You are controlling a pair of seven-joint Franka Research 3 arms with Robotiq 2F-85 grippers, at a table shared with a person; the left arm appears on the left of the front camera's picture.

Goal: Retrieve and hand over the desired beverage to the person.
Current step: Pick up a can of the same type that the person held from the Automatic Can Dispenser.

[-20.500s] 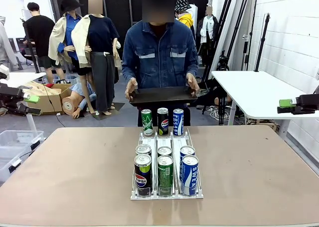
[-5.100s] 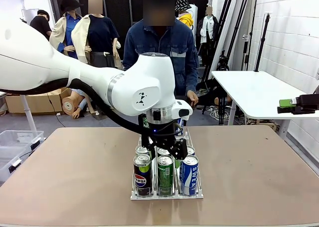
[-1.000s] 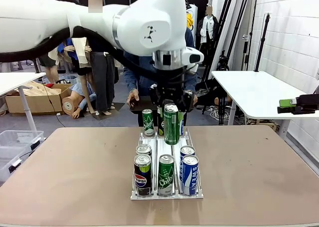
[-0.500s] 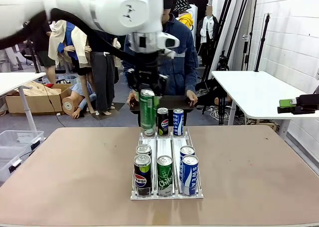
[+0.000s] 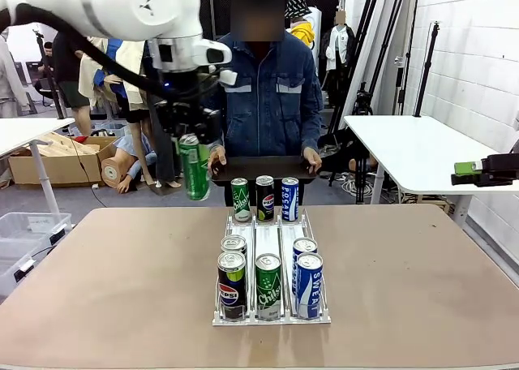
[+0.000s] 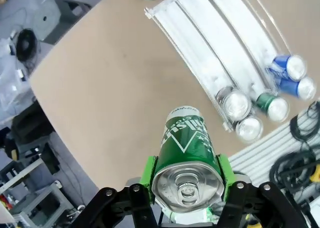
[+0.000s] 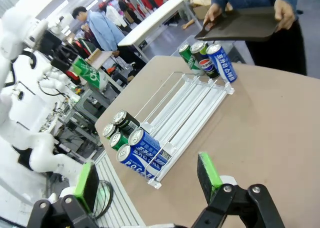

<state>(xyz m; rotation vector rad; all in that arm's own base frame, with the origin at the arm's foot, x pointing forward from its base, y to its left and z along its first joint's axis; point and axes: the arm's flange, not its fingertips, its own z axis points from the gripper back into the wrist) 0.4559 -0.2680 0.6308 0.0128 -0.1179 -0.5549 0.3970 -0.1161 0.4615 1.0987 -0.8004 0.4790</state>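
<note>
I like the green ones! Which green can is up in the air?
The green can clamped in the left end effector; the other green cans stand in the rack.

Lower centre, the can: glossy green printed metal, bare shiny aluminium top; the rack clear glossy plastic; desk matt brown; person in denim cloth.

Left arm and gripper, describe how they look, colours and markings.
The left arm is glossy white with rounded joints, a small dark logo and a black cable looping below it. Its gripper is black, with bolted linkages and bright green pads.
</note>
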